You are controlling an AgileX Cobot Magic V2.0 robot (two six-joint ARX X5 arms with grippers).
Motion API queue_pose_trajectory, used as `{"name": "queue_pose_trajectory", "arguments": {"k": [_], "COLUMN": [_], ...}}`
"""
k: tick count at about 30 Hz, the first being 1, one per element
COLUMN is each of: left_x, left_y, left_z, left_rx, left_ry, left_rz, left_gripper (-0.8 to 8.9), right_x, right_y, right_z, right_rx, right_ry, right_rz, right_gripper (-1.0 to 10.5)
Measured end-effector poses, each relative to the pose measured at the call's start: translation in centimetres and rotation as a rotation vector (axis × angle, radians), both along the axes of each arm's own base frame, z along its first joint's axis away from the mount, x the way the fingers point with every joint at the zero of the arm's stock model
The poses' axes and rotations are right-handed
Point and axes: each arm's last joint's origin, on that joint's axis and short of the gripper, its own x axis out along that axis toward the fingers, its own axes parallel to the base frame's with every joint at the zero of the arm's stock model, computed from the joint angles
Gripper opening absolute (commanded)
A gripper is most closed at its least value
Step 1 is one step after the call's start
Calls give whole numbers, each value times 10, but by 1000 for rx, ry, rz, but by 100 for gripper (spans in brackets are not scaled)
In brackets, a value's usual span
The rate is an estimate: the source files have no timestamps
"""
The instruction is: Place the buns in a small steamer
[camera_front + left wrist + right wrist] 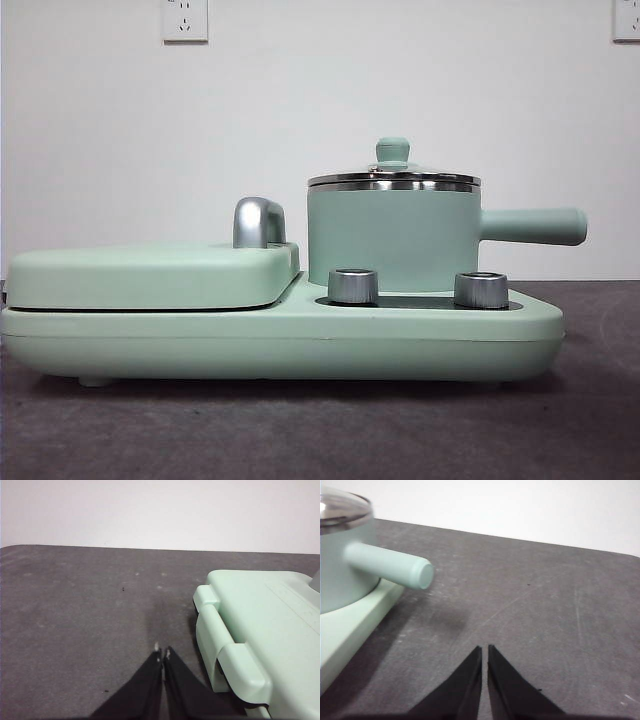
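The small steamer (392, 235) is a mint-green pot with a steel rim and a green-knobbed lid (392, 152) on it. It stands on the right half of a green cooker base (280, 340), its long handle (530, 226) pointing right. The buns are out of view. My left gripper (162, 653) is shut with nothing in it, low over the grey table beside the griddle end of the base. My right gripper (484, 649) is shut and empty too, over the table short of the steamer (342, 555) and its handle (390, 566). Neither gripper shows in the front view.
A flat mint-green lidded griddle (150, 275) with a chrome handle (258, 222) fills the base's left half and also appears as the griddle (265, 630) in the left wrist view. Two steel knobs (353, 286) sit at the base's front. A white wall stands behind.
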Motion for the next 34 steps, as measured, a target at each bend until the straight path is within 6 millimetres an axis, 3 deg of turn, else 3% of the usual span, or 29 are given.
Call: {"name": "queue_pose_trajectory", "arguments": {"k": [34], "left_x": [0], "left_y": [0], "left_z": [6], "left_rx": [-53], "left_ry": [-59], "left_rz": [3], "left_gripper": [7], "right_x": [0], "right_y": [0], "right_z": [4], "right_rx": [25], "right_ry": [-35], "right_rz": [5], "right_gripper": [19]}}
